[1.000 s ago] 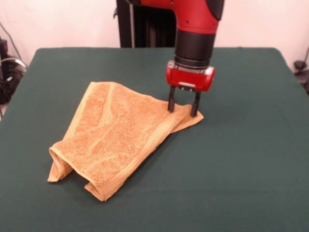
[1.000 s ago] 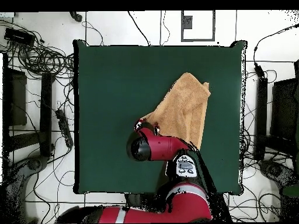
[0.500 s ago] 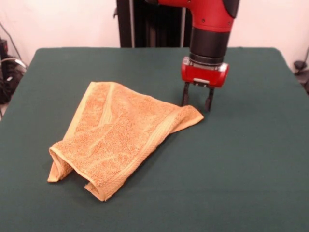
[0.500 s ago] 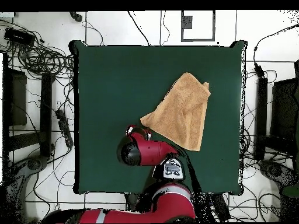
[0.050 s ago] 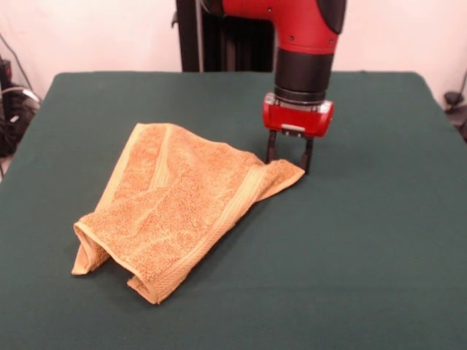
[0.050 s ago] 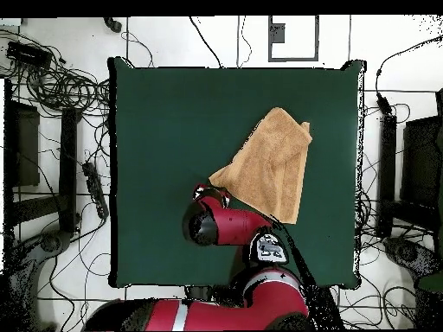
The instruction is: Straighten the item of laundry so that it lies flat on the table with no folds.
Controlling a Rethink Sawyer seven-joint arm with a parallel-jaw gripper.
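I count one towel (image 5: 179, 208) on one table (image 5: 365, 240), and I have one gripper (image 5: 288, 162) on my one arm (image 5: 303, 44).

even, diffuse indoor light, soft faint shadow under the towel (image 5: 179, 204), no glare, slightly soft focus

the worktop (image 5: 379, 240) is seen in the front view from across its near edge, at a moderate downward slant and fairly close, so that its far edge and a pale wall are taken in while the near corners are cut off. in the overhead view the worktop (image 6: 173, 130) is looked at straight down from well above, with all four edges and the cable-strewn floor (image 6: 60, 95) around it included. both views share the green surface, the towel (image 5: 175, 204) (image 6: 268, 169) and the arm's tool (image 5: 289, 154) (image 6: 206, 192), turned half round between them.
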